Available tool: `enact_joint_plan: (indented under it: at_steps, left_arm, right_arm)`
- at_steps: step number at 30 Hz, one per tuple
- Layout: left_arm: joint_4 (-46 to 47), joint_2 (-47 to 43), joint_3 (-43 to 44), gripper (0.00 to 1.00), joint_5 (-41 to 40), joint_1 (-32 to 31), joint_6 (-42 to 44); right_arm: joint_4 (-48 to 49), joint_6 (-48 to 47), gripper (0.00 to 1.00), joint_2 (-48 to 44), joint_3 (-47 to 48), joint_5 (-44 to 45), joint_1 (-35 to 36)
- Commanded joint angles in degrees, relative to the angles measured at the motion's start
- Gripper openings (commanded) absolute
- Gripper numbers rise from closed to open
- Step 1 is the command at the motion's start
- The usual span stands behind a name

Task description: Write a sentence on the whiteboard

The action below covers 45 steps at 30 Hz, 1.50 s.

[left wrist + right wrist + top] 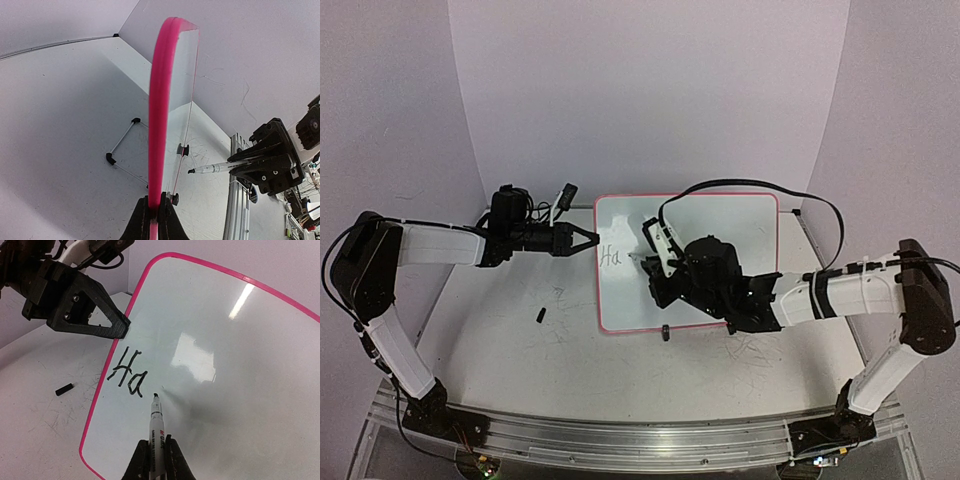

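The whiteboard [720,225], a large white rectangular panel with a thin pink-red rounded rim, is sitting directly ahead of both grippers, between them. I am watching the left gripper [592,240] pinching the board's left rim, its black fingers clenched on the pink edge; in the left wrist view the rim is rising straight out of the closed jaws. The right gripper [155,457] is reaching in over the board's lower half and is grasping a slim white marker pen with a black tip [157,422], jaws clamped on its barrel. The pen is pointing away from that gripper toward the board's left side. The sentence [127,375], so far only the black handwritten letters "Ha", is lying just beyond the pen tip and a little to its left, close beside the left gripper's fingertips. I cannot tell whether the tip is touching the surface. A small black cylindrical piece [541,316] is lying on the table, below the left gripper and apart from the board.
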Motion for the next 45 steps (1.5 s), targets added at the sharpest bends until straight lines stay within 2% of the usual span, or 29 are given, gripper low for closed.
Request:
enact_joint_plan:
  at_steps: [1,14,45]
  left_arm:
    - [1.98,-1.75,-0.05,0.0,1.39,-0.96,0.09]
    - [1.98,-1.69,-0.19,0.0,1.62,-0.96,0.19]
    - [1.98,-1.86,-0.3,0.0,1.86,-0.96,0.44]
  right_arm:
    - [1.36,-0.42,0.0,1.51,2.85,1.46,0.55]
    - [3.58,-0.79,0.0,3.4,4.59,-0.16,0.72]
    - [1.24,0.57,0.0,5.19,5.14,3.75,1.08]
